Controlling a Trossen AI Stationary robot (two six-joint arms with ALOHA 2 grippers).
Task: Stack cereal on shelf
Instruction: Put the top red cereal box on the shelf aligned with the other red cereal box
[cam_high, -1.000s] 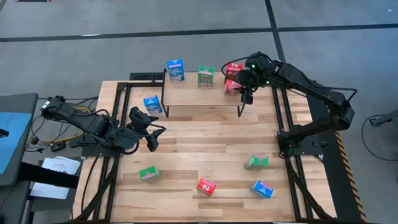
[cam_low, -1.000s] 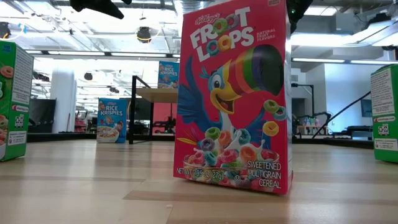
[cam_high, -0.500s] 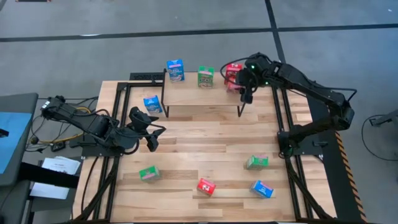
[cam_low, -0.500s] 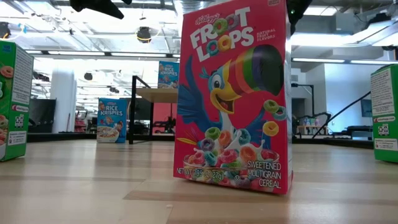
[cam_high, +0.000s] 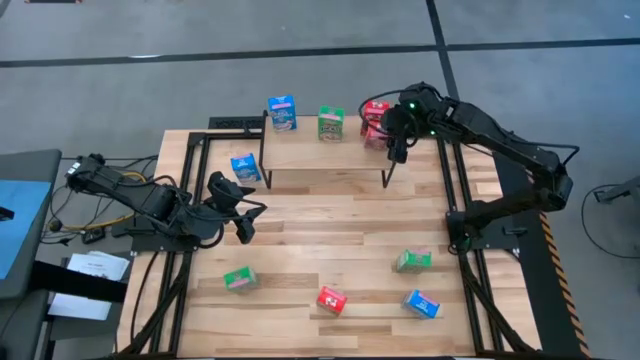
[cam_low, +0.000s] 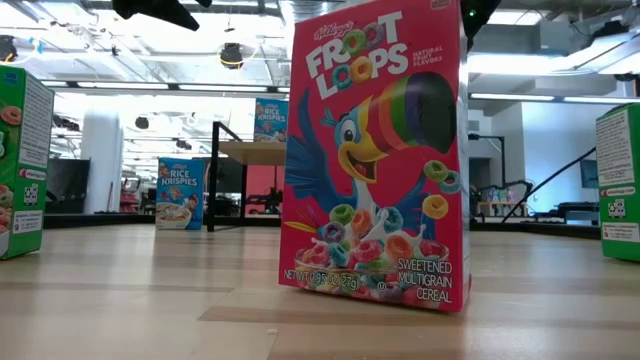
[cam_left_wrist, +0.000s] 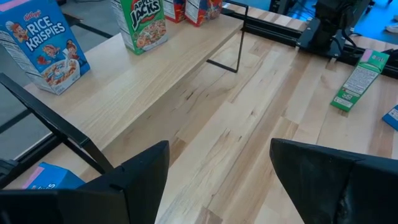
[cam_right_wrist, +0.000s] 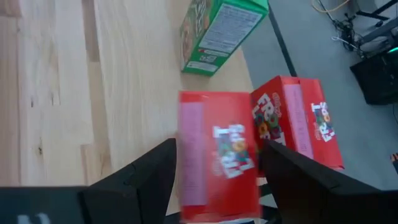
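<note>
The shelf (cam_high: 325, 152) stands at the table's far side. On it stand a blue cereal box (cam_high: 282, 113), a green one (cam_high: 331, 122) and a red one (cam_high: 376, 108). A second red box (cam_right_wrist: 217, 155) rests on the shelf's right end, just in front of the first. My right gripper (cam_right_wrist: 217, 180) is open, slanting down from the right side, with one finger on either side of this box and a narrow gap to each. My left gripper (cam_high: 238, 212) hangs open over the table's left part, holding nothing (cam_left_wrist: 217, 180).
Loose boxes sit on the tabletop: a blue one (cam_high: 245, 167) beside the shelf's left legs, a green (cam_high: 240, 279), a red (cam_high: 332, 299), a blue (cam_high: 421, 303) and a green (cam_high: 412, 261) toward the near edge. The middle of the table lies bare between them and the shelf.
My right gripper has tipped a little at the shelf's right end and otherwise kept its place. The left arm has kept still, and the boxes on the table have stayed where they were.
</note>
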